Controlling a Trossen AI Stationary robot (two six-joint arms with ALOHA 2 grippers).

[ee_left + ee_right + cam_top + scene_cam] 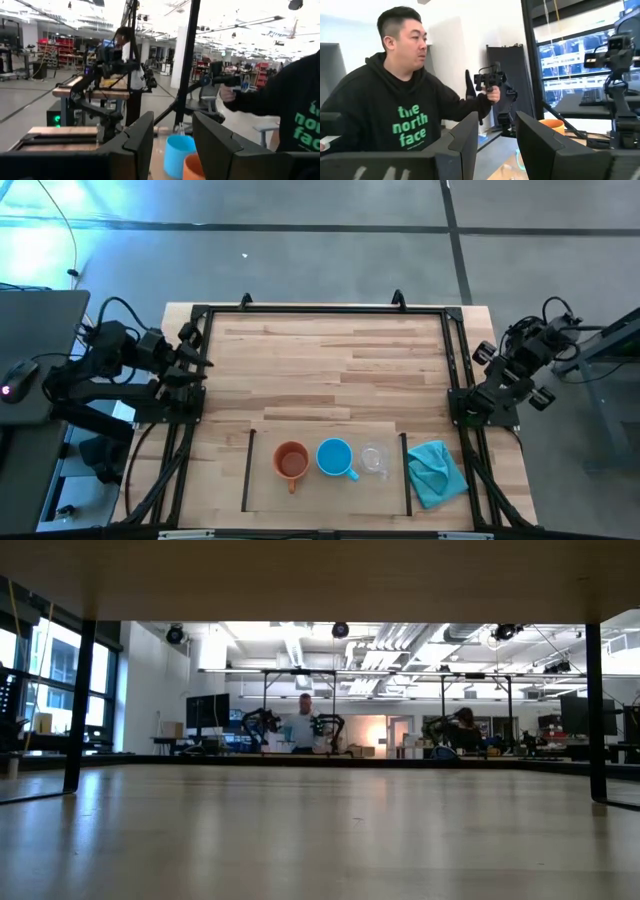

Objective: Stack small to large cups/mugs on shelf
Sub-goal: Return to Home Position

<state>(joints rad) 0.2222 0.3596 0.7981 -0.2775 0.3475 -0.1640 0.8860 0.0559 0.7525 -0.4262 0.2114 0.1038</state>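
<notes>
In the high view three cups stand upright in a row on the pale shelf panel (320,430) near the table's near edge: the orange mug (291,462), the blue mug (335,457) and the clear glass cup (374,459). My left gripper (203,365) is moving, open, at the table's left edge, far from them. Its wrist view shows the blue mug (177,155) and orange mug (196,169) between its fingers, well ahead. My right gripper (476,404) waits open at the table's right edge, and its wrist view catches the orange mug (551,125).
A teal cloth (437,472) lies right of the panel, beside the black strip (405,475); another strip (247,470) edges the panel's left. A black metal frame (325,310) rims the table. A person in a black hoodie (395,115) stands at the table's near side holding a hand-held gripper.
</notes>
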